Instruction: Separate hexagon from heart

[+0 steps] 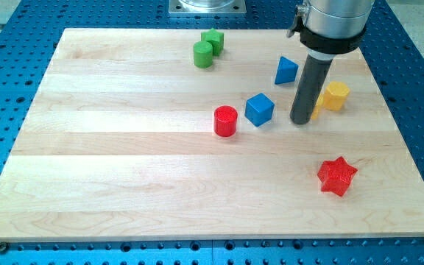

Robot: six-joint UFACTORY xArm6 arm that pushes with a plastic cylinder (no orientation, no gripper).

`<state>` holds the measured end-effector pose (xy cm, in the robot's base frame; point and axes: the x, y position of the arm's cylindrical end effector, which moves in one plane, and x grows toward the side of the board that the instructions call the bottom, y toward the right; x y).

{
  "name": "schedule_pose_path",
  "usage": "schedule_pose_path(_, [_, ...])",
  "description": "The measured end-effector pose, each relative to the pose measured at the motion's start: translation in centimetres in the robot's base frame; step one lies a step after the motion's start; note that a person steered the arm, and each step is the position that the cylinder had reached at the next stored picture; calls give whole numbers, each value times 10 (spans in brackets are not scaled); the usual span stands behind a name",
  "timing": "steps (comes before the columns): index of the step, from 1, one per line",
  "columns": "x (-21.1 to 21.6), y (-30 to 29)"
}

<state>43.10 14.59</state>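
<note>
The yellow hexagon (336, 96) lies at the board's right. A second yellow block (317, 107), mostly hidden behind my rod, sits just left of the hexagon and seems to touch it; its shape cannot be made out. My tip (301, 121) rests on the board at that block's left side, right of the blue cube (259, 109).
A blue triangular block (286, 70) lies above my tip. A red cylinder (226, 121) sits left of the blue cube. A green cylinder (203, 54) and another green block (213, 40) are at the top. A red star (337, 177) is at the lower right.
</note>
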Motion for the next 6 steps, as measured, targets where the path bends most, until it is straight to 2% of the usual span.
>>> schedule_pose_path(2, [-9, 14])
schedule_pose_path(4, [-52, -2])
schedule_pose_path(6, [-55, 0])
